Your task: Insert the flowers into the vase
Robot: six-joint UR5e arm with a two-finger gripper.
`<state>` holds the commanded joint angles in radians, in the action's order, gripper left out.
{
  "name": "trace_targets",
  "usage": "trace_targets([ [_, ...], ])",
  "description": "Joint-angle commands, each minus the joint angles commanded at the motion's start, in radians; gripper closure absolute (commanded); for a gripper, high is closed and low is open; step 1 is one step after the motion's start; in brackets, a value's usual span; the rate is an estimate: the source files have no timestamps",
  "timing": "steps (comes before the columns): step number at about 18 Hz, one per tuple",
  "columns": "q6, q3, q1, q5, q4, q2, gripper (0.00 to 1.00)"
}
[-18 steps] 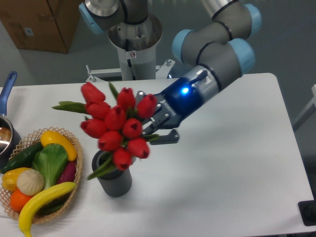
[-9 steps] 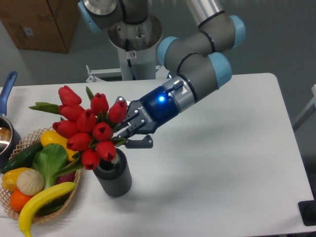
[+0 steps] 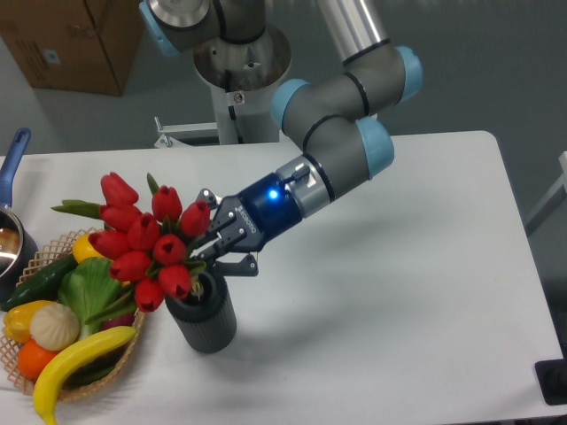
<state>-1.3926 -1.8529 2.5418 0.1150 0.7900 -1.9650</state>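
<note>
Jaws: the gripper (image 3: 205, 248) was clenched on the flowers' (image 3: 142, 243) stems.
Flowers: bunch hung left of the jaws, leaning left; stem ends looked to be at the vase (image 3: 204, 317) mouth, just below.
Vase: near-left on the table (image 3: 399, 292), beside the basket (image 3: 133, 341).
Writing: gripper lettering too small to read.

A white table (image 3: 425, 292) with rounded corners fills most of the scene under even, soft light; behind the table lies a grey floor (image 3: 496, 62); a brown cardboard box (image 3: 75, 40) sits on that floor beyond the table's far left corner; a pale metal frame (image 3: 190, 135) shows just past the table's rear edge; a small black object (image 3: 554, 381) sits on the table's near right corner.
</note>
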Motion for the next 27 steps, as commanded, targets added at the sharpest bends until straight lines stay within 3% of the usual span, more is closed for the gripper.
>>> trace_targets([
  [3,-0.045,-0.011,0.008,0.043,-0.003,-0.029,0.53],
  [8,-0.057,-0.040,0.026,0.086,0.000,-0.029,0.05],
  [9,-0.057,-0.045,0.034,0.086,0.000,-0.028,0.00],
  [15,-0.037,-0.054,0.092,0.164,0.003,0.015,0.00],
  [19,0.062,-0.049,0.211,0.231,0.005,0.112,0.00],
  [24,0.046,-0.014,0.349,0.510,0.002,0.175,0.00],
  [26,0.001,0.059,0.394,0.722,0.003,0.166,0.00],
  [27,-0.037,0.081,0.408,0.882,0.003,0.143,0.00],
])
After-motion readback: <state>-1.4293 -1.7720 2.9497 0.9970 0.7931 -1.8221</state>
